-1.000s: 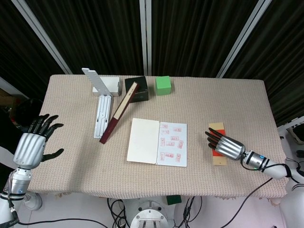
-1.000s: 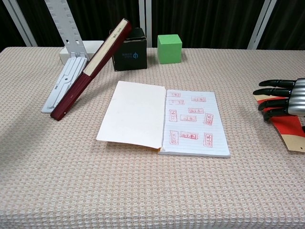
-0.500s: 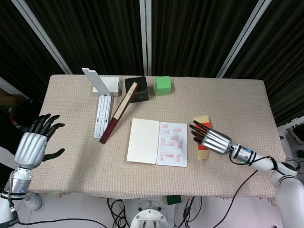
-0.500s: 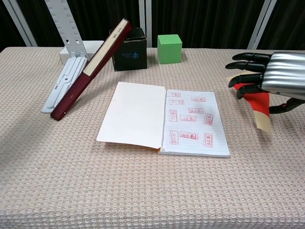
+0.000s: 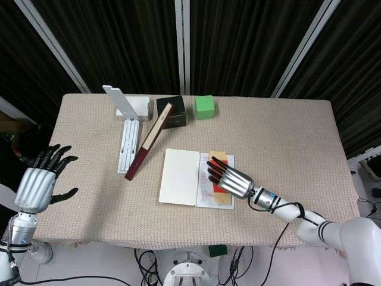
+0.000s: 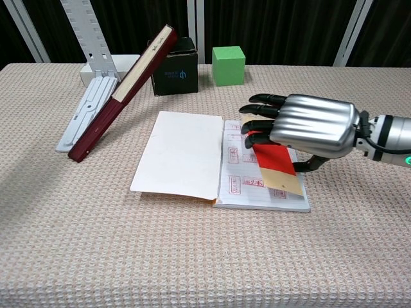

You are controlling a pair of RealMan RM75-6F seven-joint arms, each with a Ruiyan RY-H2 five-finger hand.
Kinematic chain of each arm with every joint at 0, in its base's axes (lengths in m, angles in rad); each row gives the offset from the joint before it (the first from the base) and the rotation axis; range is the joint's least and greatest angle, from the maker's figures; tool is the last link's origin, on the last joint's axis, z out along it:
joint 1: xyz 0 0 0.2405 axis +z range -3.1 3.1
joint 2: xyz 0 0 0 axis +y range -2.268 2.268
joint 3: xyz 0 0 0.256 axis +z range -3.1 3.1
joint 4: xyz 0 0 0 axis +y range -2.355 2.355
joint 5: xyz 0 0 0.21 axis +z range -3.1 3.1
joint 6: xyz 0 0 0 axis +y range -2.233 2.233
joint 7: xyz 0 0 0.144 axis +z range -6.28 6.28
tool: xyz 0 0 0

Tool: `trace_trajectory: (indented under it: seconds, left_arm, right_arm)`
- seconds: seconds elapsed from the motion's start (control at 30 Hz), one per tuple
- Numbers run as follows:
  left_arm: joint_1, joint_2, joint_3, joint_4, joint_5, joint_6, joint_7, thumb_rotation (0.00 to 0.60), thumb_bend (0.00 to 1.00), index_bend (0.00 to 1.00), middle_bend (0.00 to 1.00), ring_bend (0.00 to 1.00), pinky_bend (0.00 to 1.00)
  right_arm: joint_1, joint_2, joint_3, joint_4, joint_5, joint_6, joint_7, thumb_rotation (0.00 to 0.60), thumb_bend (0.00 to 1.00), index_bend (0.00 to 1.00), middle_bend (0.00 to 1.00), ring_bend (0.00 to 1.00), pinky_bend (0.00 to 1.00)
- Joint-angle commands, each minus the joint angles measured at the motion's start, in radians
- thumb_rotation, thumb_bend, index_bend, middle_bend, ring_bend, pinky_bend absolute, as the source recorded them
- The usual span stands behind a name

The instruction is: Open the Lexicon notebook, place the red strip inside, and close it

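Over open notebook (image 6: 192,154): held red strip (image 6: 275,163)

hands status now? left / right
Left hand: open, holding nothing, off the table's left edge.
Right hand: holds the red strip over the open notebook.

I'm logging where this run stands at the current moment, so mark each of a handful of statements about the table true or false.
1. The notebook lies open. True.
2. The right hand holds the red strip over the stamped page. True.
3. The left hand presses on the notebook. False: it is off by the table's left edge, holding nothing.
4. The green cube sits on the notebook. False: it stands at the back, beside the black box.
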Motion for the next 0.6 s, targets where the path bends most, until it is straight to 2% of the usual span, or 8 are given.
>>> trace_trajectory:
  seconds: [0.03,0.3,0.6]
  left_arm:
    - [0.001,-0.001,0.001,0.003,0.002,0.002,-0.003,0.6,0.02,0.27,0.13,0.08,0.12]
    - [0.007,-0.006,0.003,0.017,0.001,0.008,-0.019,0.6,0.02,0.27,0.13,0.08,0.12]
    - [0.013,-0.012,0.006,0.035,0.004,0.015,-0.035,0.6,0.02,0.27,0.13,0.08,0.12]
  right_arm:
    - [0.021,-0.003,0.041,-0.064,0.041,-0.057,-0.061,0.6,0.21,0.24,0.14,0.0,0.0]
    - [0.028,-0.012,0.048,-0.107,0.046,-0.101,-0.105,0.6,0.21,0.2,0.13,0.0,0.0]
    - [0.008,0.011,0.056,-0.142,0.043,-0.061,-0.086,0.6,0.21,0.17,0.12,0.0,0.0]
